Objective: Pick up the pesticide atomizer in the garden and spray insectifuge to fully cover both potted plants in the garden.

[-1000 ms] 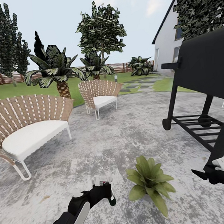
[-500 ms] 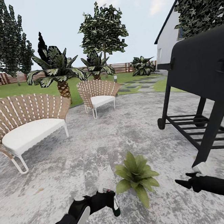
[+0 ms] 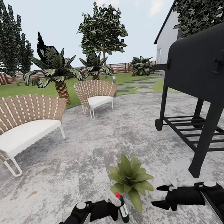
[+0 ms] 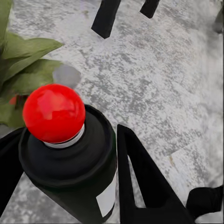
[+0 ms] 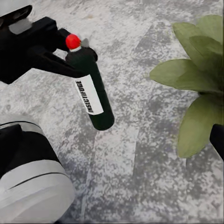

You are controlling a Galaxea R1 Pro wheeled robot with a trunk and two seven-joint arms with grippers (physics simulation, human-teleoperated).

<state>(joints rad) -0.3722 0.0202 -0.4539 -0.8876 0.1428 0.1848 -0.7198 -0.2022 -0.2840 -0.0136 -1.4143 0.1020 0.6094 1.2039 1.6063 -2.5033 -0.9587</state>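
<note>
Standing on the grey paved circle [image 3: 95,151], the robot faces one potted plant [image 3: 130,180] close in front of it, slightly right of centre. Left claw [image 3: 112,207] pinches the atomizer [image 3: 122,208] at its upper body, one black finger [image 4: 140,182] on each side; the bottle hangs tilted, base lowest, just left of the plant's near leaves and clear of the paving. Dark bottle, white label band reading "INSECTIFUGE" (legible in the right wrist view), red round cap on top [image 4: 53,112]. In the right wrist view the atomizer [image 5: 91,91] and left claw [image 5: 53,51] sit beside the plant's leaves [image 5: 196,79].

Right claw [image 3: 162,196] is spread and holds nothing; it hovers low, just right of the plant, tips pointing left toward it.

Surroundings: black grill [image 3: 197,80] on a wheeled frame at right; wicker sofa with white cushion [image 3: 23,126] at left; wicker chair [image 3: 95,93] farther back; palms [image 3: 55,71] behind them; lawn, stepping stones [image 3: 136,84] and slatted fence [image 3: 121,67] at the far edge; white house [image 3: 168,40] far right.
</note>
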